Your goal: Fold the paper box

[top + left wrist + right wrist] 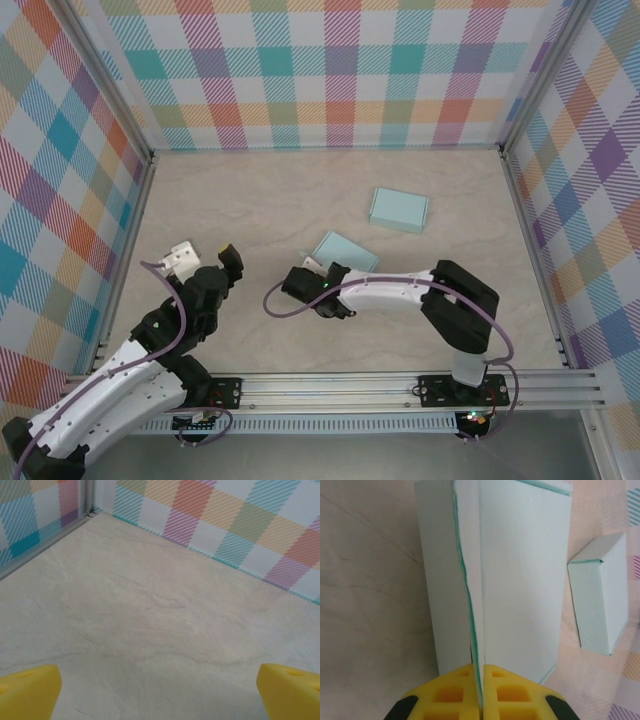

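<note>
Paper box [520, 570] edge between right fingers [450, 695]

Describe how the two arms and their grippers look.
The left arm and right arm: white links, black joints, a purple cable looping along each. The left gripper and right gripper carry yellow blocky fingers; the right ones show square recesses.

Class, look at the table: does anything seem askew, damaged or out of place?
Nothing is damaged or spilled. The flat box lies skewed to the table edges, one edge pinched between the right fingers; the other box lies apart.
</note>
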Robot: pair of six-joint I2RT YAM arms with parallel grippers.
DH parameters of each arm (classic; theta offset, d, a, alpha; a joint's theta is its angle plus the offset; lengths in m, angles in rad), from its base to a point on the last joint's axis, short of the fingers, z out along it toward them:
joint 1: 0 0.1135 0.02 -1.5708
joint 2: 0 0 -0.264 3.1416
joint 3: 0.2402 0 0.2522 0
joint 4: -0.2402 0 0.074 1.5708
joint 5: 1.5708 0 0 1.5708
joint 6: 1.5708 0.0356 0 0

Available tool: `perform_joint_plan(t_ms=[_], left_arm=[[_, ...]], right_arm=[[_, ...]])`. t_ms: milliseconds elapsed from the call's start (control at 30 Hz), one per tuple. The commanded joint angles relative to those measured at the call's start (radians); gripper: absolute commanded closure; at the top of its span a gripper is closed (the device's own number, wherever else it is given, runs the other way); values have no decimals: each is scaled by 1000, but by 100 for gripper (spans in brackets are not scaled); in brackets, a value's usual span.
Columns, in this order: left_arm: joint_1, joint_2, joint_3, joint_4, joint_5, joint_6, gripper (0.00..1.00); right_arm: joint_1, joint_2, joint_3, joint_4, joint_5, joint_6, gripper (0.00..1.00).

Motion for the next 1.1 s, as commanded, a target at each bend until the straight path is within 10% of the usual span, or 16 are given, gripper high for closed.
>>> perform_joint_plan(t_ms=[0, 267, 467, 767, 1067], left_arm=[[7, 69, 91, 51, 95, 122, 0], [55, 215, 215, 91, 367, 265, 0], [286, 276, 194, 243, 786, 332, 3], [517, 529, 168, 486, 1364, 667, 23], [521, 775, 400, 100, 1720, 1246, 21]], right_arm=[[-16, -112, 55, -73, -239, -13, 100], [-168, -203, 115, -211, -747, -53, 100], [-324, -145, 141, -253, -1059, -79, 97], [-397, -32, 251, -307, -1068, -137, 88], [-396, -20, 289, -312, -1048, -131, 82]])
